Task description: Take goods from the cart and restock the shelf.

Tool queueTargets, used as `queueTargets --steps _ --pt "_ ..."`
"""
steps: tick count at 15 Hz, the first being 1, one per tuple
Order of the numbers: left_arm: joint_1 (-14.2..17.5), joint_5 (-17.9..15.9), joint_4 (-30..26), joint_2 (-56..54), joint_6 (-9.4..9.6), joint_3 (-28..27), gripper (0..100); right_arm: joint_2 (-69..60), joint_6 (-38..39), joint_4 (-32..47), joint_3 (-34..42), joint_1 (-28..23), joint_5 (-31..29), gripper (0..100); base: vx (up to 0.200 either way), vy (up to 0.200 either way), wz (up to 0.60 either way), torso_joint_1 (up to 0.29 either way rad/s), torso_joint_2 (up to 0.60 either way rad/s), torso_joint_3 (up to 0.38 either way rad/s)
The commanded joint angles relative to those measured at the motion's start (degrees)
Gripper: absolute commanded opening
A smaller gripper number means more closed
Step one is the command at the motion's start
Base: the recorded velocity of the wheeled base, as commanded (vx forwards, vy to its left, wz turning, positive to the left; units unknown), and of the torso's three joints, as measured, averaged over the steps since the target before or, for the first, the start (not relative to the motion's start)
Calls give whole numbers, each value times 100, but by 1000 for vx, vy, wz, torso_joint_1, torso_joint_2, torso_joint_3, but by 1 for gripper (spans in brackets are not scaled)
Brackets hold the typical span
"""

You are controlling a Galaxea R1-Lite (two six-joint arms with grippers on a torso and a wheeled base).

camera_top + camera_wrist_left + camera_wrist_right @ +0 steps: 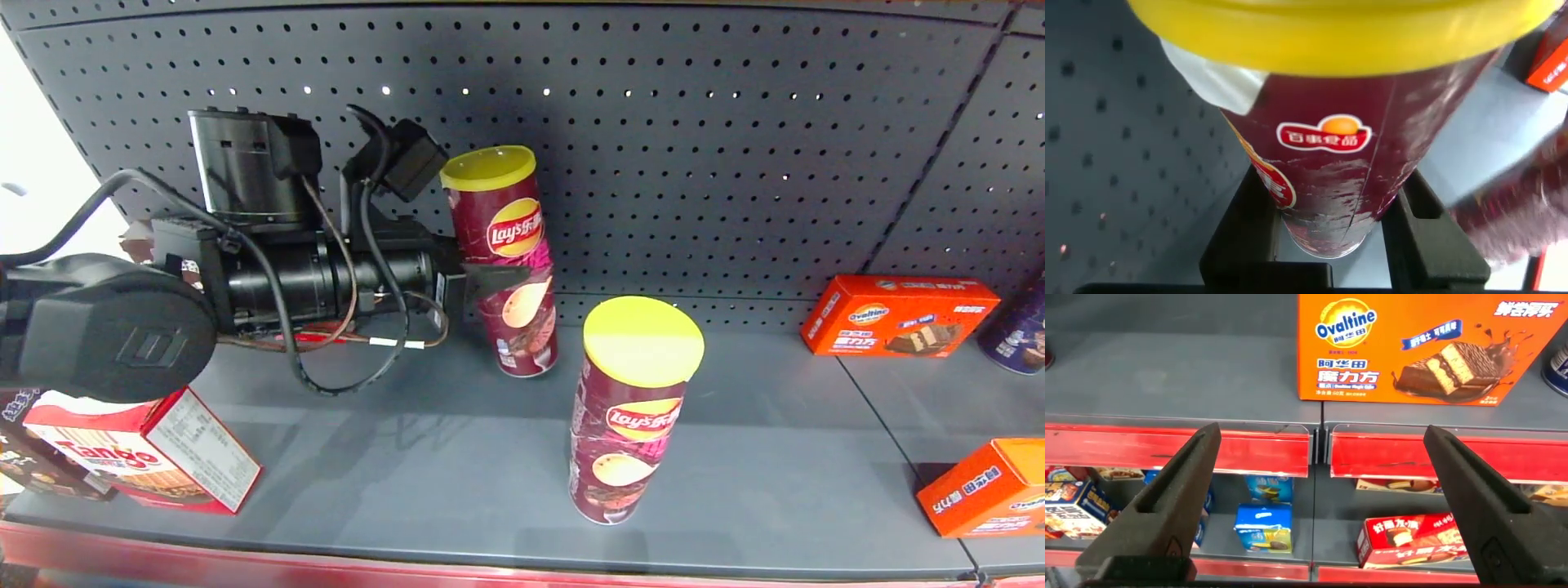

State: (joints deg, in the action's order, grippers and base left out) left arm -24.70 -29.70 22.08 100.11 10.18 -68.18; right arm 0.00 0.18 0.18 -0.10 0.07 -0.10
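Observation:
A maroon chips can [495, 214] with a yellow lid is near the back of the grey shelf [367, 465], slightly tilted, its base at or just above the shelf board. My left gripper [500, 282] comes in from the left and is shut on the can's middle. In the left wrist view the can [1331, 163] sits between the black fingers [1241, 237]. A second identical can [627, 408] stands upright nearer the front edge, to the right. My right gripper [1327, 514] is open with nothing in it, in front of red shelf rails below an orange box [1404, 347].
A red and white wafer box [147, 457] lies at the shelf's front left. Orange boxes sit at the back right [894, 314] and front right [984, 486]. Perforated panel [694, 147] backs the shelf. Lower shelves hold several packets [1266, 527].

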Motion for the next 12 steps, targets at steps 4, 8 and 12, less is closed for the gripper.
queueTargets --steps 4,8,12 --pt "-88 -142 -309 492 125 -538 0 0 -1 -1 1 1 1 100 0 0 0 0 0 0" --pt "0 -818 -503 527 503 -538 0 0 8 -1 1 1 1 100 0 0 0 0 0 0" --pt "-44 -985 -511 624 845 -512 0 0 -1 -1 1 1 1 100 0 0 0 0 0 0"
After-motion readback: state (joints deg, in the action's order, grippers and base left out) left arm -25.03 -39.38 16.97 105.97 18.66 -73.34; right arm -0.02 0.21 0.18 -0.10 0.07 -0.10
